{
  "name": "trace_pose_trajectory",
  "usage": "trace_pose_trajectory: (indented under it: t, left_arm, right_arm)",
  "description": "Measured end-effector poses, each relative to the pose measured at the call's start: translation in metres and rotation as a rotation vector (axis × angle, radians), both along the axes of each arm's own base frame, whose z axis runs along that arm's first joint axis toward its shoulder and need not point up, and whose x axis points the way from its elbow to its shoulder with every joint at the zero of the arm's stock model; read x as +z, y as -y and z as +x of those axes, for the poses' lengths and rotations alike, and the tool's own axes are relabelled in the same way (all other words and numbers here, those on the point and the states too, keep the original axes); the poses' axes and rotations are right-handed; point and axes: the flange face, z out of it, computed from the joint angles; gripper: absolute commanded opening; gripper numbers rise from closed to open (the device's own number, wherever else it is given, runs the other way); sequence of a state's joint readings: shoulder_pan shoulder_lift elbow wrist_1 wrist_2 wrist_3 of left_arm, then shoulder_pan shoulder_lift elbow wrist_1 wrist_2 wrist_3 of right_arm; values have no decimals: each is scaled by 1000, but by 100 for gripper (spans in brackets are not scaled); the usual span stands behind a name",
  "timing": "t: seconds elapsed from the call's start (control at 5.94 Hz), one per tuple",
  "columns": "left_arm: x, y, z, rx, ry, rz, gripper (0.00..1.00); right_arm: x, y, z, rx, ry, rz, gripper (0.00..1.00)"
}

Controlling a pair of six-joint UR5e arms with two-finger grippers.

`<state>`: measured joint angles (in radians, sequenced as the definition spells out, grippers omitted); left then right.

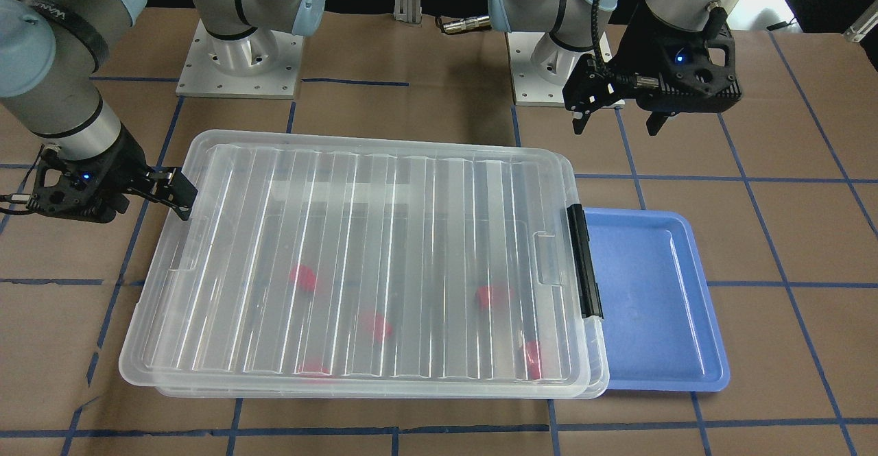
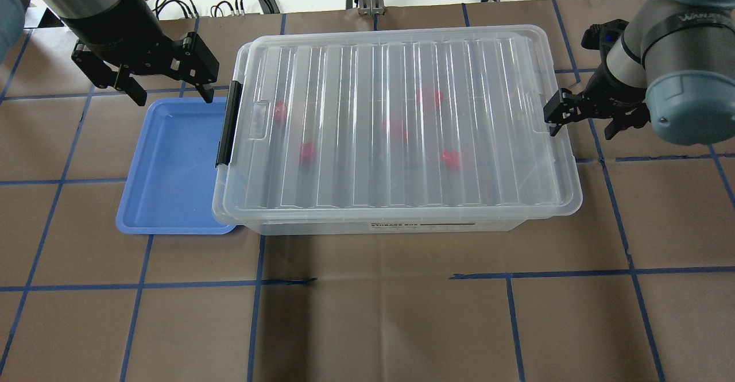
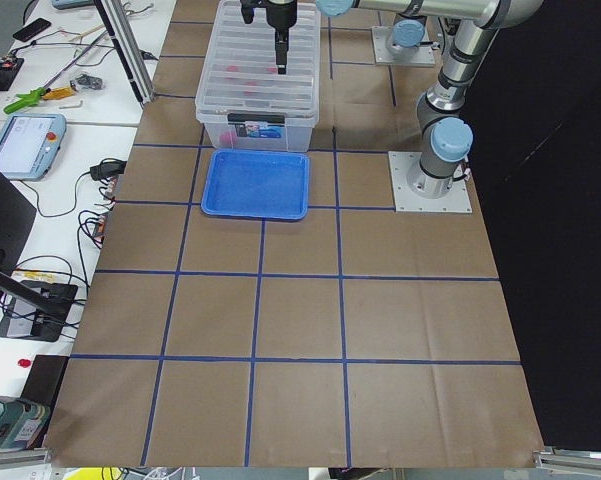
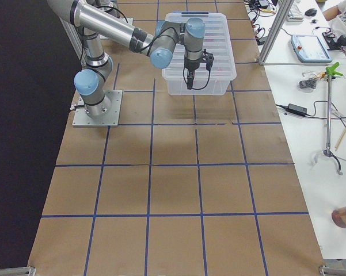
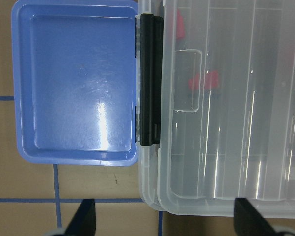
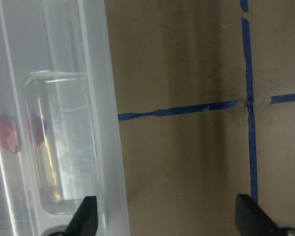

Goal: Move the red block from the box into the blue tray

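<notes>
The clear box (image 2: pixel 402 207) sits mid-table with its ribbed lid on and a black clip (image 2: pixel 228 123) at its short end. Several red blocks (image 2: pixel 307 152) show blurred through the lid. The blue tray (image 2: pixel 172 164) lies empty against the clip end, partly under the box's rim. My left gripper (image 2: pixel 172 92) is open and empty, hovering over the tray's far edge near the clip; in its wrist view (image 5: pixel 164 219) the tray (image 5: pixel 78 83) and clip (image 5: pixel 148 78) lie below. My right gripper (image 2: pixel 580 129) is open and empty beside the box's opposite short end (image 6: pixel 103 123).
The table is brown paper with a blue tape grid (image 2: pixel 367 278). The two arm bases (image 1: pixel 240 65) (image 1: pixel 549 65) stand behind the box. Bare paper lies in front of the box and beyond the right gripper (image 6: pixel 186 162).
</notes>
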<state>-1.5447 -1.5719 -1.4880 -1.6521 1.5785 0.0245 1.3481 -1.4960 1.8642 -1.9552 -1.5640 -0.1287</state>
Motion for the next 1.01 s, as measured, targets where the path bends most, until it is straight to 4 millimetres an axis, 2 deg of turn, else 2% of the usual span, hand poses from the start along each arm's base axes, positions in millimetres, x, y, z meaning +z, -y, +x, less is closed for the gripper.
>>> trace_pose_trajectory:
  t: [0.34, 0.5, 1.01]
  left_arm:
    - [0, -1, 0, 0, 0, 0, 98]
    - [0, -2, 0, 0, 0, -1, 98]
    - [1, -2, 0, 0, 0, -2, 98]
  right_arm:
    - [-3, 2, -9, 87, -4, 1, 100]
    - [-4, 3, -22, 114, -5, 2, 100]
    - [-3, 0, -87, 148, -11, 1, 100]
